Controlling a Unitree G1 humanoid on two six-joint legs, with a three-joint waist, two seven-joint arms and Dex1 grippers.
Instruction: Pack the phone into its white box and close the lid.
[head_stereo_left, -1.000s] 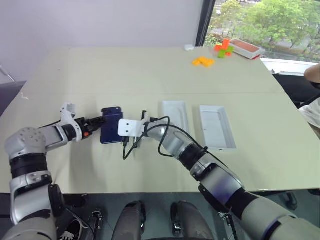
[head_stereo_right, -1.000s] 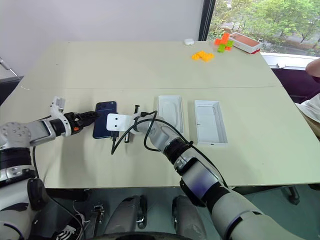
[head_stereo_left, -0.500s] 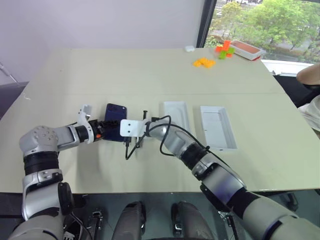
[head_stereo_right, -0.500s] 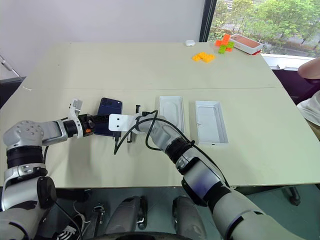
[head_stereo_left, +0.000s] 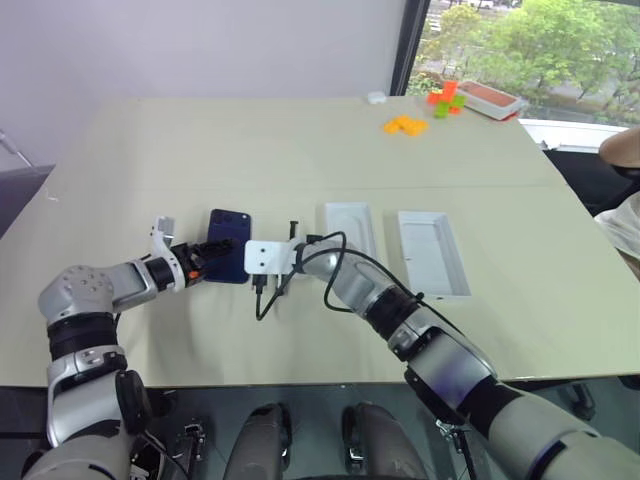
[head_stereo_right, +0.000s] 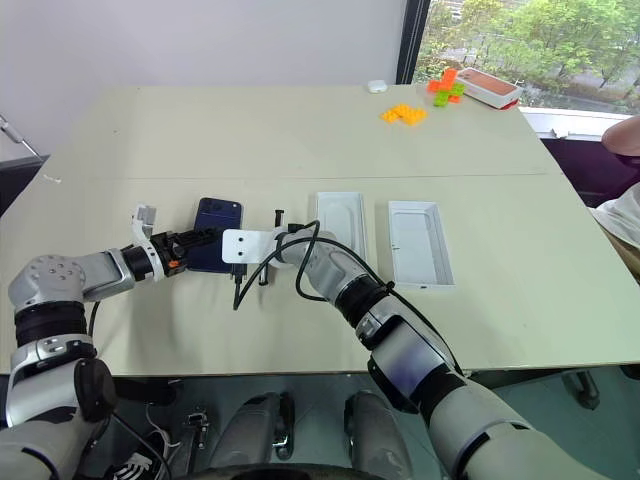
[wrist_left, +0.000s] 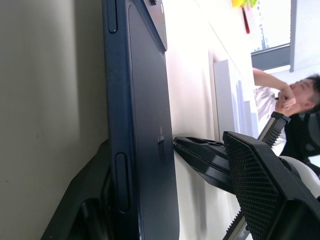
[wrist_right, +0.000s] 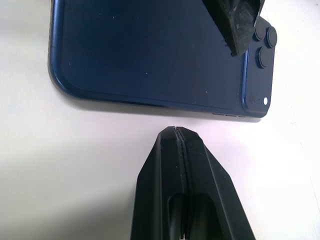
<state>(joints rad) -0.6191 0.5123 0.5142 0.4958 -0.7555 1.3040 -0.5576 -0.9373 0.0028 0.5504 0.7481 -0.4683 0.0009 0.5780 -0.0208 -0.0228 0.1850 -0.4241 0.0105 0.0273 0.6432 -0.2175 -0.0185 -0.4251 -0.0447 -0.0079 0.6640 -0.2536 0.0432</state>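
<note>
Two grippers meet at the phone (head_stereo_left: 229, 259), which lies flat with its glossy back up on the table (head_stereo_left: 300, 150), at about nine o'clock from the white box (head_stereo_left: 351, 231) and apart from it. The lid (head_stereo_left: 433, 252) rests open side up just beside the box, at its three o'clock. Our left gripper (head_stereo_left: 204, 259) comes to the phone from nine o'clock; in the left wrist view one finger (wrist_left: 92, 200) lies under the near edge of the phone and the other is above its back, so the jaws stand spread around the edge, and we cannot tell whether they already press it. Our right gripper (wrist_right: 183, 150) is fully closed with nothing between its fingers, and its tip rests on the table just beside the long side of the phone, near its three o'clock side. We judge that the step in hand is the first one, to lift the phone from the table, and the packing itself is not yet begun. The next move calls for a firm pinch by the left fingers on the thin edge, then a lift and a carry toward three o'clock to the box. The glossy back may slip, so the closed right tip can serve as a stop against sliding.
</note>
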